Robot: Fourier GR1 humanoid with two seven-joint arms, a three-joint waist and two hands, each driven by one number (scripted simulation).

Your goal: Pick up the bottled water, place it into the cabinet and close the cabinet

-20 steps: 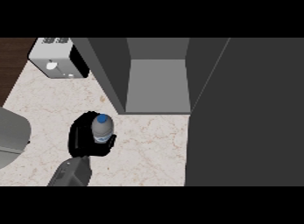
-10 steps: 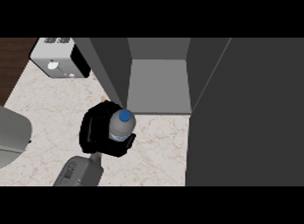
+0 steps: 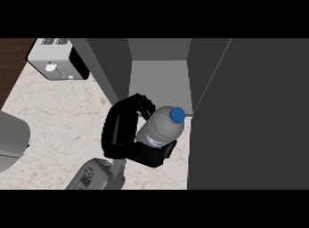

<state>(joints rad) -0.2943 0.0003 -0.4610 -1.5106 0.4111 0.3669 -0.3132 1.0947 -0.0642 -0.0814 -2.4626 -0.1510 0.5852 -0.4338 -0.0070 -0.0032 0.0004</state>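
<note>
My black hand (image 3: 125,133) has its fingers (image 3: 133,103) curled round the clear plastic water bottle with a blue cap (image 3: 162,129). I hold it tilted above the pale marbled worktop (image 3: 58,111), just in front of the open grey cabinet (image 3: 158,75), beside its dark open door (image 3: 262,116). A white toaster (image 3: 54,63) stands at the worktop's back edge.

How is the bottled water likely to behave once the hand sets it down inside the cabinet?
The bottled water is tall and narrow, so it may tip if released off upright. Its round body would probably roll if it fell. Its smooth, clear wall looks slippery, though the left hand curls around it in front of the open cabinet.
</note>
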